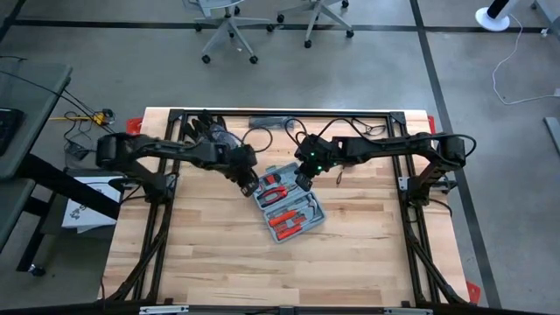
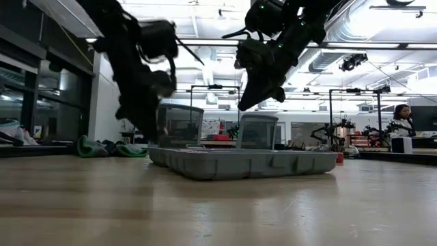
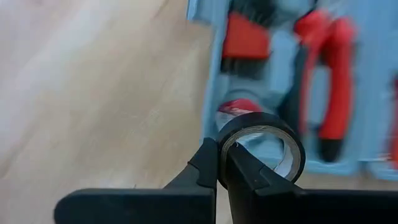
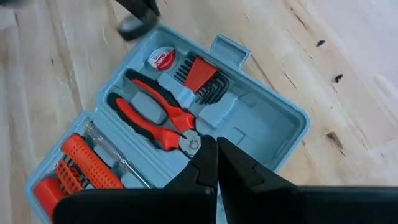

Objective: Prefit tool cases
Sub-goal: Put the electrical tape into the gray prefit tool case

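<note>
We are fitting the tape roll into the open tool case (image 1: 288, 206) — the left gripper (image 3: 219, 163) carries it.

Nearest us, its fingers are clamped on the wall of a black tape roll (image 3: 261, 144), held just over the case's edge by the round recess; the case lies open at mid-table. Next, we judge, comes lowering the roll squarely into that recess. Farther off, the right gripper (image 4: 216, 163) hovers above the red pliers (image 4: 155, 115), fingers pressed together — empty.
</note>
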